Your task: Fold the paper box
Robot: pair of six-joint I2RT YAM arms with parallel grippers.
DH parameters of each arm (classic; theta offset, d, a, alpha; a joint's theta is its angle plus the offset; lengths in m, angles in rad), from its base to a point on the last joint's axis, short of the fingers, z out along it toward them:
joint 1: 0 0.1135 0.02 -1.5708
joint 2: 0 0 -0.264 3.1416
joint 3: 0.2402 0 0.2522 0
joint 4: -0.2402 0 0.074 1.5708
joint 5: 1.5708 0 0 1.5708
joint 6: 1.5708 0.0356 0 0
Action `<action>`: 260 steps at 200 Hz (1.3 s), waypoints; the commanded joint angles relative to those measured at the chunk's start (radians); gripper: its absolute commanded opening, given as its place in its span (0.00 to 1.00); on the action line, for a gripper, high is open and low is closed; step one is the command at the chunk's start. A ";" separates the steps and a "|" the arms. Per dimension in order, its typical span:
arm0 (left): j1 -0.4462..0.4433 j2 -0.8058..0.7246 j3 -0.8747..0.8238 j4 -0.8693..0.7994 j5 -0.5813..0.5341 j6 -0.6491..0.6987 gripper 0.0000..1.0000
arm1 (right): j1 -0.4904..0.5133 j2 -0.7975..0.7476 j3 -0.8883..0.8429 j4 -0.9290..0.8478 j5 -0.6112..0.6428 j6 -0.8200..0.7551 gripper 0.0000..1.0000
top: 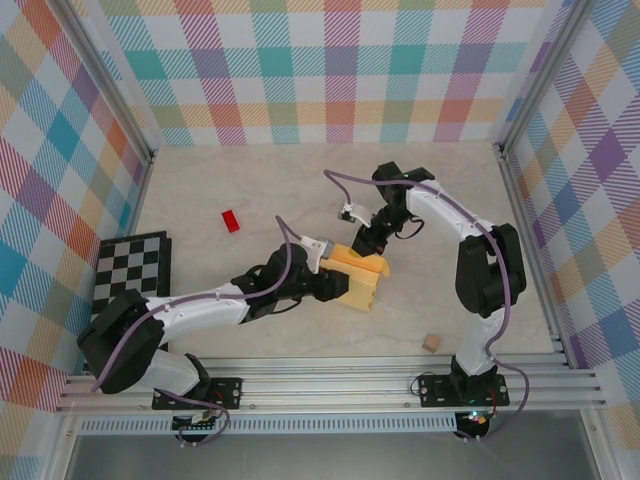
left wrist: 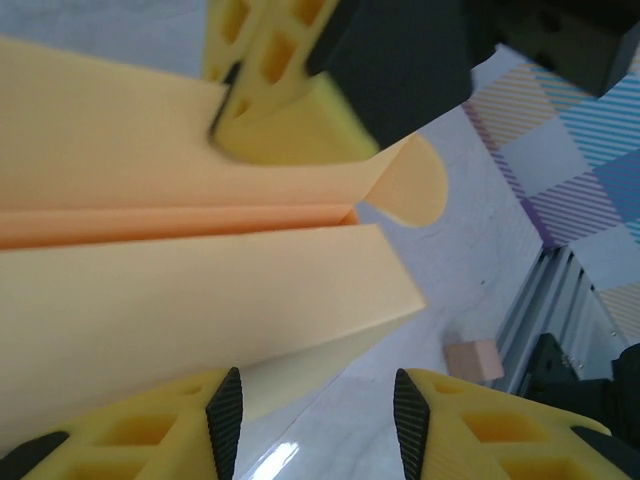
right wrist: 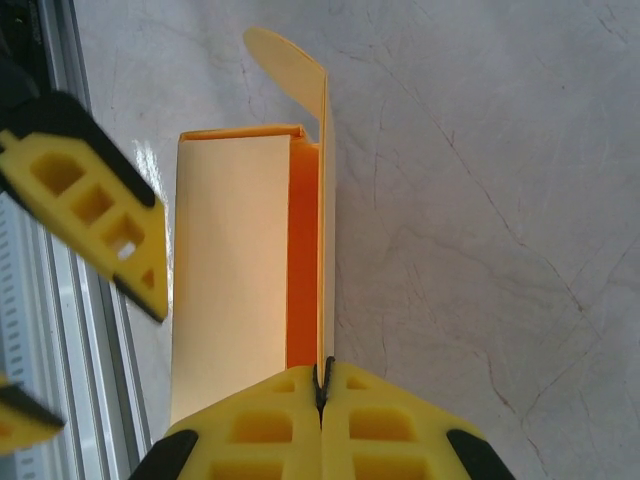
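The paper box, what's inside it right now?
In the right wrist view the paper box shows a narrow open slot with bare orange walls and nothing in it. Whatever lies under the pale top panel is covered.

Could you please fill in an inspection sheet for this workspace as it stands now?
Surface: pale marbled table; no spills seen.
Job's things: paper box, partly folded, walls raised, one rounded flap sticking out.
Clutter: small red block; tan cube; checkerboard at the table's left edge.
Grippers: right gripper shut on a thin wall of the box; left gripper open, beside a box panel.
Cables: purple cables run along both arms; no snag seen.
Surroundings: plaid walls on three sides; aluminium rails at the near edge.
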 commanded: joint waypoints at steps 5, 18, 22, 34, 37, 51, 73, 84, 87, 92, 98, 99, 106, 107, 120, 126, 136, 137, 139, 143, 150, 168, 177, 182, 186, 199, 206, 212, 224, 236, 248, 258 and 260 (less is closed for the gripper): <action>-0.033 0.064 0.049 0.073 -0.005 -0.027 0.46 | -0.005 0.017 -0.013 0.007 -0.043 -0.017 0.00; -0.032 0.092 0.050 0.080 -0.033 -0.014 0.46 | -0.005 0.017 -0.021 0.012 -0.045 -0.019 0.00; -0.033 0.100 0.050 0.079 -0.043 -0.008 0.46 | -0.005 0.017 -0.024 0.013 -0.044 -0.020 0.00; -0.033 0.122 0.055 0.084 -0.059 0.009 0.45 | -0.005 0.021 -0.029 0.013 -0.047 -0.021 0.00; -0.033 0.128 0.057 0.086 -0.059 0.015 0.45 | -0.005 0.023 -0.029 0.013 -0.047 -0.021 0.00; -0.033 0.145 0.075 0.086 -0.037 0.029 0.40 | -0.006 0.035 -0.030 0.012 -0.040 -0.021 0.00; -0.034 0.128 0.089 0.087 0.013 0.063 0.32 | -0.015 0.049 -0.025 0.015 -0.042 -0.020 0.00; -0.034 0.117 0.093 0.064 0.018 0.086 0.31 | -0.022 0.057 -0.021 0.017 -0.044 -0.018 0.00; -0.035 0.112 0.094 0.056 0.019 0.093 0.31 | -0.023 0.060 -0.018 0.017 -0.044 -0.018 0.00; -0.034 0.101 0.095 0.042 0.018 0.101 0.31 | -0.025 0.065 -0.015 0.016 -0.043 -0.017 0.00; -0.034 0.085 0.096 0.022 0.015 0.109 0.32 | -0.029 0.069 -0.012 0.016 -0.041 -0.018 0.00; -0.034 0.082 0.098 0.018 0.014 0.110 0.32 | -0.029 0.070 -0.012 0.016 -0.040 -0.017 0.00; -0.034 0.055 0.101 -0.007 0.011 0.120 0.33 | -0.031 0.073 -0.011 0.016 -0.038 -0.018 0.00; -0.034 0.052 0.101 -0.012 0.010 0.121 0.33 | -0.031 0.073 -0.011 0.016 -0.038 -0.018 0.00; -0.035 -0.009 0.109 -0.082 -0.008 0.138 0.34 | -0.034 0.073 -0.015 0.022 -0.033 -0.017 0.00; -0.034 -0.042 0.113 -0.119 -0.014 0.149 0.34 | -0.036 0.072 -0.017 0.023 -0.031 -0.017 0.00; -0.034 -0.083 0.109 -0.169 -0.018 0.171 0.35 | -0.036 0.069 -0.017 0.027 -0.029 -0.013 0.00; -0.034 -0.087 0.107 -0.172 -0.018 0.171 0.35 | -0.036 0.068 -0.017 0.027 -0.029 -0.013 0.00; -0.034 -0.092 0.106 -0.182 -0.019 0.174 0.35 | -0.036 0.068 -0.017 0.027 -0.030 -0.013 0.00; -0.034 -0.102 0.101 -0.198 -0.018 0.177 0.35 | -0.036 0.067 -0.017 0.027 -0.030 -0.013 0.00; -0.034 -0.112 0.085 -0.211 -0.011 0.174 0.35 | -0.036 0.066 -0.014 0.026 -0.030 -0.013 0.00; -0.036 -0.099 0.032 -0.149 0.027 0.120 0.35 | -0.036 0.063 -0.011 0.027 -0.027 -0.010 0.00; -0.042 -0.077 0.018 -0.095 0.045 0.091 0.35 | -0.036 0.062 -0.011 0.028 -0.027 -0.009 0.00; -0.048 -0.063 0.016 -0.070 0.045 0.082 0.35 | -0.036 0.060 -0.011 0.030 -0.027 -0.007 0.00; -0.054 -0.049 0.019 -0.055 0.043 0.077 0.35 | -0.035 0.060 -0.012 0.030 -0.028 -0.006 0.00; -0.073 0.005 0.040 -0.021 0.027 0.078 0.35 | -0.036 0.057 -0.015 0.031 -0.029 -0.006 0.00; -0.078 0.038 0.053 -0.011 0.011 0.077 0.34 | -0.035 0.056 -0.019 0.033 -0.031 -0.004 0.00; -0.078 0.066 0.063 0.004 0.004 0.074 0.34 | -0.036 0.056 -0.021 0.033 -0.032 -0.006 0.00; -0.077 0.117 0.079 0.021 -0.020 0.075 0.34 | -0.035 0.051 -0.027 0.034 -0.033 -0.007 0.00; -0.077 0.162 0.097 0.024 -0.049 0.078 0.33 | -0.034 0.043 -0.040 0.039 -0.033 -0.010 0.00; -0.077 0.200 0.107 0.031 -0.069 0.078 0.33 | -0.036 0.034 -0.051 0.046 -0.034 -0.013 0.00; -0.077 0.221 0.116 0.030 -0.084 0.075 0.33 | -0.035 0.028 -0.058 0.050 -0.035 -0.016 0.00; -0.077 0.225 0.116 0.031 -0.086 0.075 0.33 | -0.035 0.027 -0.060 0.051 -0.036 -0.016 0.00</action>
